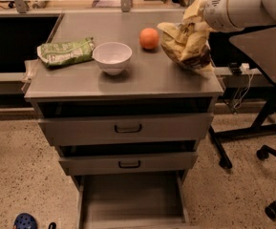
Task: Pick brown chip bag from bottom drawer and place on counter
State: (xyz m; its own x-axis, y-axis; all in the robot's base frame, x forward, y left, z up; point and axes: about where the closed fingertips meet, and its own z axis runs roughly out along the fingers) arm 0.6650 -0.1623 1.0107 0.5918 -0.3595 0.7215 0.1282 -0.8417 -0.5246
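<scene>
The brown chip bag (186, 43) is crumpled over the right rear part of the counter (142, 78), its bottom at or just above the surface. My gripper (199, 14) is at the end of the white arm (240, 4) coming in from the upper right, and it is opening at the bag's bunched top. The bag hides most of the fingers. The bottom drawer (132, 199) is pulled out below, and its grey floor shows nothing in it.
On the counter are a green chip bag (66, 52) at the left, a white bowl (112, 57) in the middle and an orange (149, 38) just left of the brown bag. The two upper drawers (128, 128) stand slightly open. A dark table (266, 46) and chair legs (271, 209) are at the right.
</scene>
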